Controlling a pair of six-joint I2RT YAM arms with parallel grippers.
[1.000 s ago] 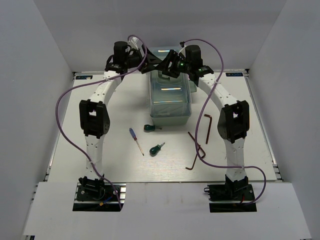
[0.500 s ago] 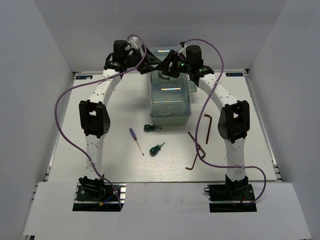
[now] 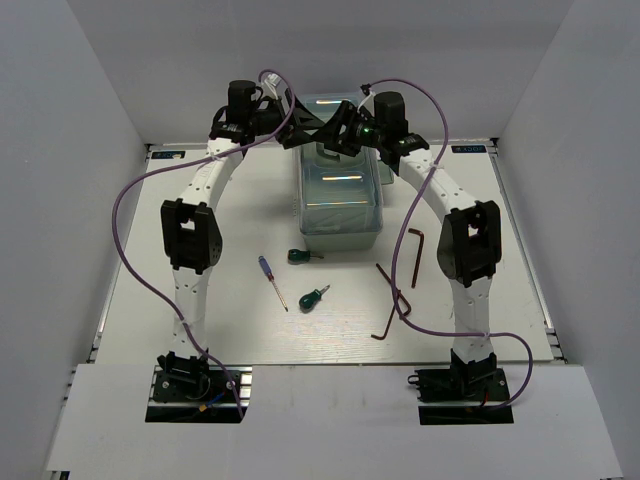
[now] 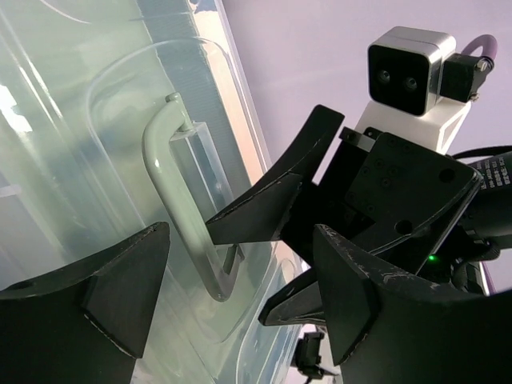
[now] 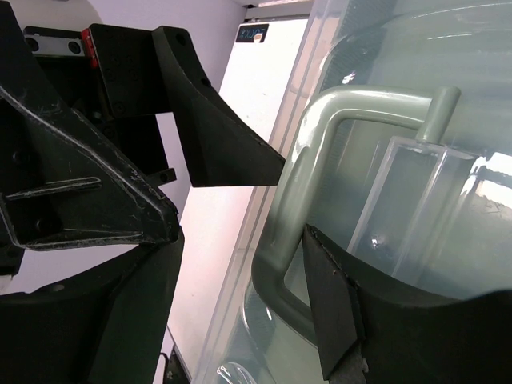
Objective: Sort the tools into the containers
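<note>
Nothing sorted yet: screwdrivers [image 3: 315,297] and hex keys [image 3: 416,255] lie mid-tabletop, toolbox [image 3: 340,215] at far edge lid-down, left gripper [image 4: 240,232] and right gripper [image 5: 234,238] open, empty, at its handle [image 4: 180,200].

Cannot see all of the pale mint-green toolbox with the translucent lid [image 3: 342,205] from above, covered around the handle by the black left gripper [image 3: 310,128] and black right gripper [image 3: 332,136]. Cannot make out any contents through the cloudy lid, nor follow the pale green loop handle [image 4: 164,184] whole, lost at its lower end behind a dark finger [image 4: 256,214] of the right gripper in the right wrist view. Cannot read the tips of the slim blue-handled screwdriver [image 3: 266,268] and stubby green-handled screwdrivers [image 3: 312,297] at that size, nor trace one dark L-shaped hex key [image 3: 388,322] past the purple cable [image 3: 420,328] crossing it.
</note>
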